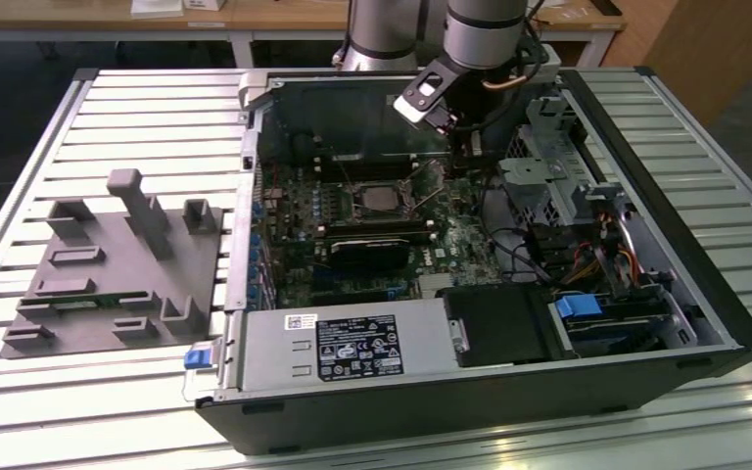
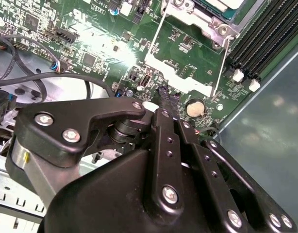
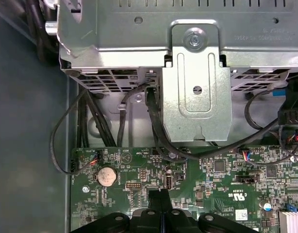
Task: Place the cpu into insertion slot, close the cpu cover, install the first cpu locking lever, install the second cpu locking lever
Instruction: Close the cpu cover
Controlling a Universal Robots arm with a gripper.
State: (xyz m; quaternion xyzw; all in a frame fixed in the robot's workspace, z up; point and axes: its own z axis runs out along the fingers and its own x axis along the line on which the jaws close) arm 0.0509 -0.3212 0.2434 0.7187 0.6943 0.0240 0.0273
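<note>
The pincer [image 2: 164, 94] has its jaws pressed together on nothing. Its tip hangs low over the green board [image 3: 115, 204], close by the coin cell [image 3: 106, 175].

The cpu [image 1: 380, 198] lies flat in the slot [image 1: 353, 200] at the middle of the board. In the exterior view the pincer [image 1: 464, 157] is at about two o'clock from it, near but not touching. The cover [image 2: 195, 18] seems to be down around the chip, though I cannot tell whether it is fully seated. Two thin wire levers [image 2: 156, 36] run out from the slot's edge toward the pincer. They look unlatched to me.

Outward in the exterior view, the memory slots [image 1: 376, 230] and a black block [image 1: 365, 257] lie at six o'clock from the slot. The drive cage [image 1: 546, 166] is at three o'clock, with cables [image 3: 91, 121] trailing from under it onto the board. The case [image 1: 689, 245] lies open on the slatted bench [image 1: 154, 117], and a grey fixture [image 1: 115, 264] sits at nine o'clock.

The risks:
- **Slipping off a lever:** the levers are thin and springy, so a closed tip pushing slightly off line could slide off one and strike the small parts beneath.
- **Snagging a cable:** the cables lie close enough to catch on the pincer's linkage.
- **Straining the slot:** if the cover sits askew, force on a lever could strain the slot.
</note>
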